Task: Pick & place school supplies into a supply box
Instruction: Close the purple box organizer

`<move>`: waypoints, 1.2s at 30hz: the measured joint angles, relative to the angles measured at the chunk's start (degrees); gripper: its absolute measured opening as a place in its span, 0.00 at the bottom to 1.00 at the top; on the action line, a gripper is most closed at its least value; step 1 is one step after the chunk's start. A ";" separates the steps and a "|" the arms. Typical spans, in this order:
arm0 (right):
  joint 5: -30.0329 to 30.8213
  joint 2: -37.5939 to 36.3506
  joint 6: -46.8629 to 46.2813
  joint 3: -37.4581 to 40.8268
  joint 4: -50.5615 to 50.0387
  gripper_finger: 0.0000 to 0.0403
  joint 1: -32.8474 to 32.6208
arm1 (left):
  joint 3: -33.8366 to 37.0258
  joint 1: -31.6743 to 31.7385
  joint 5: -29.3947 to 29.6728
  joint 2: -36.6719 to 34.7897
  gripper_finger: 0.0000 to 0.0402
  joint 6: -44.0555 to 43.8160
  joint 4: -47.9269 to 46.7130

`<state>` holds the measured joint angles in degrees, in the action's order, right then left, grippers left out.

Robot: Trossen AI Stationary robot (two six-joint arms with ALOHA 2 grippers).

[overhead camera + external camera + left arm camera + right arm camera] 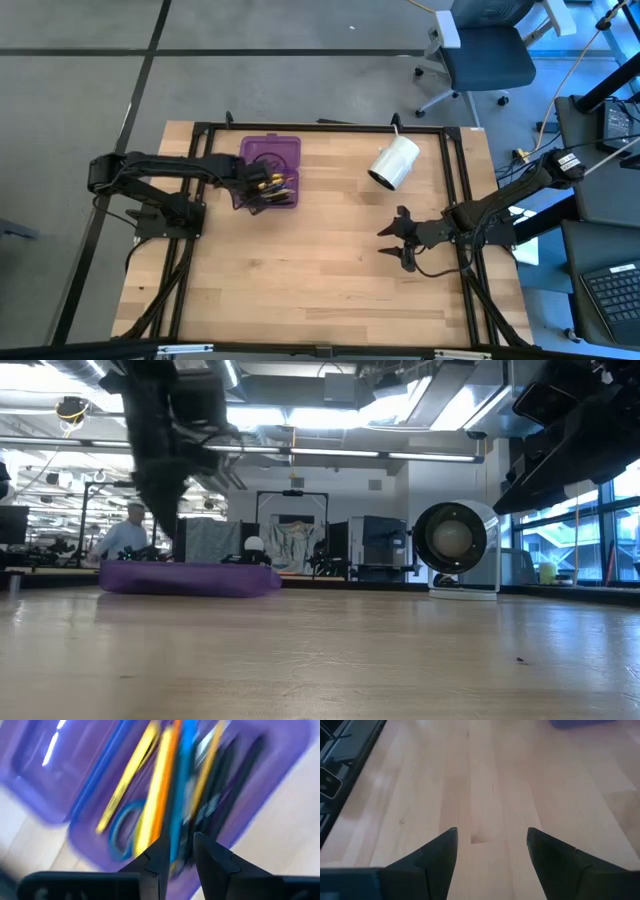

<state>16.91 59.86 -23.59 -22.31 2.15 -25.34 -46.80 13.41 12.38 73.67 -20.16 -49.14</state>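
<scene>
The purple supply box (271, 152) lies open at the table's far left; in the low view its low wall (190, 578) rests on the tabletop. Inside lie school supplies: a yellow pen (127, 775), an orange one (162, 780), a blue one (186, 760), dark pens (235, 775) and blue-handled scissors (120, 827). My left gripper (181, 845) hangs over the box (262, 186), pointing steeply down, its fingers a narrow gap apart above the pens. My right gripper (392, 243) waits open over bare wood at the right (492, 837).
A white lamp with a cylindrical shade stands at the far right of the table, seen end-on in the low view (455, 548). A black frame (452, 160) borders the tabletop. Bare wood stretches between the two grippers and toward the near edge.
</scene>
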 joint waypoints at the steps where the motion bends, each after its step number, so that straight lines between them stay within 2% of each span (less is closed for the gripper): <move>1: 0.01 0.00 0.18 0.00 0.61 0.60 0.00 | -0.18 -0.11 -0.68 -0.02 0.19 0.61 1.94; 7: 1.92 0.00 2.36 0.00 7.04 0.60 0.02 | 0.50 -0.27 -2.83 2.56 0.12 5.24 10.12; 15: 1.95 0.01 7.69 0.00 11.26 0.60 0.02 | 0.50 -0.28 -4.92 9.75 0.01 7.87 11.13; 20: 1.95 0.00 7.80 0.00 11.39 0.60 0.02 | 0.50 -0.40 -9.67 13.40 0.01 7.87 11.95; 27: 2.05 0.00 9.15 0.02 11.37 0.60 0.04 | 0.50 -4.32 -14.99 14.74 0.01 0.72 12.01; 36: 2.10 0.00 7.40 0.02 11.37 0.60 1.66 | 0.50 -17.86 -19.55 14.75 0.00 -12.00 15.23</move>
<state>19.00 59.86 -16.19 -22.28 13.52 -23.68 -46.30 -4.45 -7.17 88.42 -32.17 -33.90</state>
